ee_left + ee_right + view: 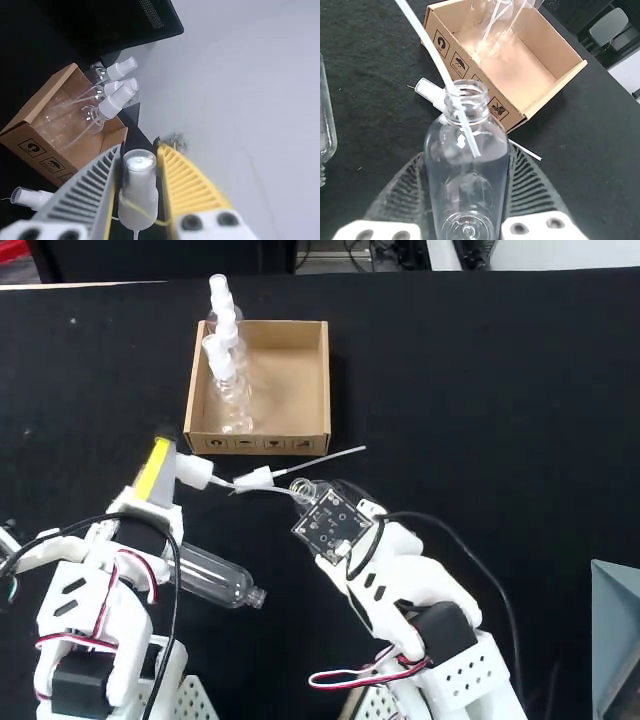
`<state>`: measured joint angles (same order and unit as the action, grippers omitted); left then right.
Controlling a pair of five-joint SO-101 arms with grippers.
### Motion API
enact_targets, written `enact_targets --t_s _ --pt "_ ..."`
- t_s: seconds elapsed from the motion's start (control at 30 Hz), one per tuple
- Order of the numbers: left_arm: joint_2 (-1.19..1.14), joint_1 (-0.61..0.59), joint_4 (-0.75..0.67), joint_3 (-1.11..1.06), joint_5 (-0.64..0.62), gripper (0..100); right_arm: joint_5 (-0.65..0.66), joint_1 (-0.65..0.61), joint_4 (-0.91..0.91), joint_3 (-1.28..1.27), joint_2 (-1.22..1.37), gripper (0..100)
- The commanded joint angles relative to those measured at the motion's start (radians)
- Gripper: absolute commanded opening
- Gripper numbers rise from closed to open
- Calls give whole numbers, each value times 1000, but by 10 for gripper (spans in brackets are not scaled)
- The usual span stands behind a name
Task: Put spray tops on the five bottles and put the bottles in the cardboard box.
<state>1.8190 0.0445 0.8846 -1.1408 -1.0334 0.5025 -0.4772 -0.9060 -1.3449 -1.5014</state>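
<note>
Spray top (136,186) is pinched by its white head between the grey and yellow fingers of the left gripper (139,150), just off the front left corner of the cardboard box (300,390). Its thin dip tube (432,50) runs roughly along the box's front wall, and its end dips into the mouth of the open bottle (466,165). The head is still well short of that neck. The right gripper (467,155) is clenched around the bottle's body, and the bottle's long axis aims at the box's front wall, neck end nearest the box.

Between that neck and the box lies a loose spray top (257,478), just beside the held tube. Its own tube slants toward the box's front right corner.

Three capped bottles (232,390) fill the box's left side, heads above the rim. A spare bottle (215,582) without a top lies on its side on the black table (480,390). It is farther from the box than the left gripper, with its mouth turned away from the box.

From the high view the right wrist covers the held bottle's body, leaving the neck showing. The right wrist view shows the tube's end inside the clear wall. The left wrist view shows the fingers' ribbed pads closed on the head.
</note>
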Motion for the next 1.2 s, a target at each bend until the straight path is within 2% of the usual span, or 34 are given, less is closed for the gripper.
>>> enact_targets --t_s 0.0,0.3,0.47,0.73,1.17 --pt "3 19 -23 15 15 28 3 -17 20 5 -19 11" --pt "3 22 -23 15 15 28 2 -17 20 5 -19 11" --pt "2 71 -25 1 18 28 2 -20 28 -2 -19 11" --pt "2 91 -180 -107 18 28 0 -21 51 -21 -19 11" --pt "2 94 -183 -110 18 28 0 -21 71 -22 -19 11"
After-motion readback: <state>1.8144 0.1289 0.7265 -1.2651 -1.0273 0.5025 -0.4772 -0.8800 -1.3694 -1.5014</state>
